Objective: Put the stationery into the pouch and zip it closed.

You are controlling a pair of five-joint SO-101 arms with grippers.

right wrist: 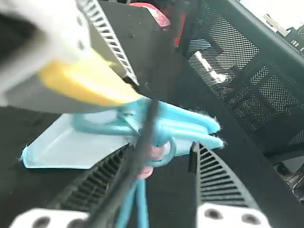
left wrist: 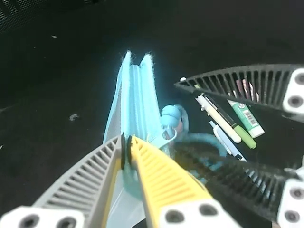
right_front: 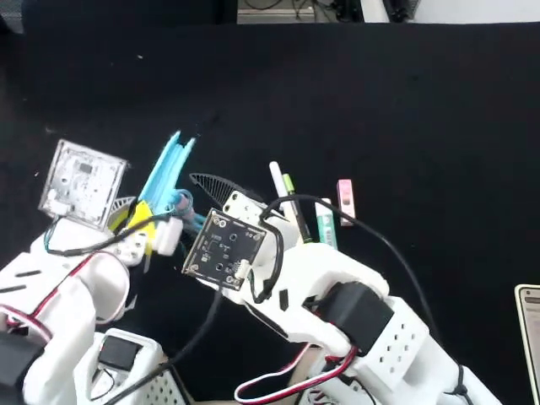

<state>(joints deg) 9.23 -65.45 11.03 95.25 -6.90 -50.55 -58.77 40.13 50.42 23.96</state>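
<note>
My left gripper (left wrist: pixel 126 151) clamps pouch (left wrist: pixel 135 99) edge. My right gripper (right wrist: pixel 161 151) spread open astride pouch's zip ring (left wrist: pixel 169 135), maybe touching. Pens (left wrist: pixel 223 121) beside pouch.

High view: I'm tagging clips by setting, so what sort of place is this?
Probably a robotics lab bench: a black-covered table, a white left arm and right arm, and a loose cable trailing over them.

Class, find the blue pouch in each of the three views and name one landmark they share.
High view: blue pouch left of centre, left of the pens.
Left wrist view: pouch running away from the yellow finger clamped on it.
Right wrist view: pouch against the same yellow finger.
Shared landmark: that yellow finger.
</note>
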